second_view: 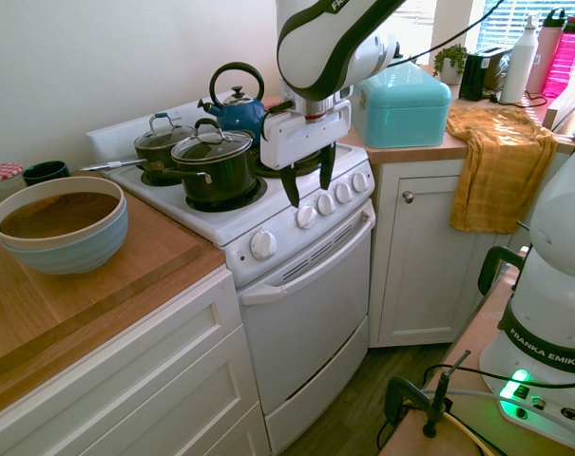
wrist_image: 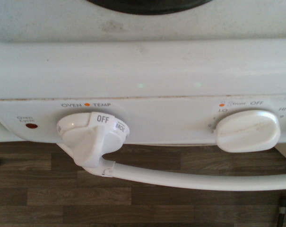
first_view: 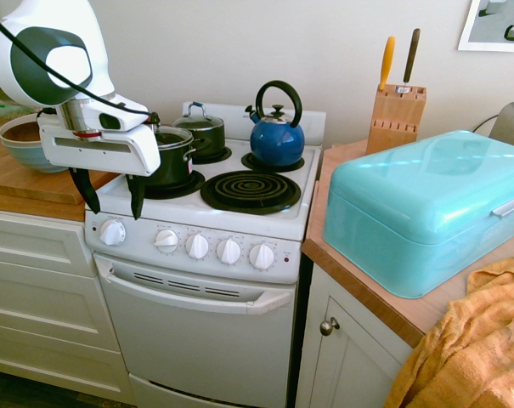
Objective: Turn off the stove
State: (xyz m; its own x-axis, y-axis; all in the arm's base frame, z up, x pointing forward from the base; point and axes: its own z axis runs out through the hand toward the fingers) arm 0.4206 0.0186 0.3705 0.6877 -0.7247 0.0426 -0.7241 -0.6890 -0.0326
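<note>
The white stove [first_view: 197, 319] [second_view: 311, 285] has a row of round white knobs along its front panel. My gripper [first_view: 111, 200] [second_view: 309, 180] hangs open just above and in front of the left end of that row, over the leftmost knob [first_view: 112, 232], touching nothing. In the wrist view the oven knob [wrist_image: 91, 137] shows OFF at its top. Beside it, a burner knob [wrist_image: 247, 131] [first_view: 166, 240] has its grip lying crosswise, with OFF printed above and to one side of it.
A black lidded pot [first_view: 167, 153] and a second pot [first_view: 201, 132] sit on the left burners, a blue kettle [first_view: 276, 136] on the back right. A turquoise bread box [first_view: 422, 204], knife block [first_view: 397, 115] and yellow towel [first_view: 469, 340] lie right; a bowl [second_view: 59, 223] left.
</note>
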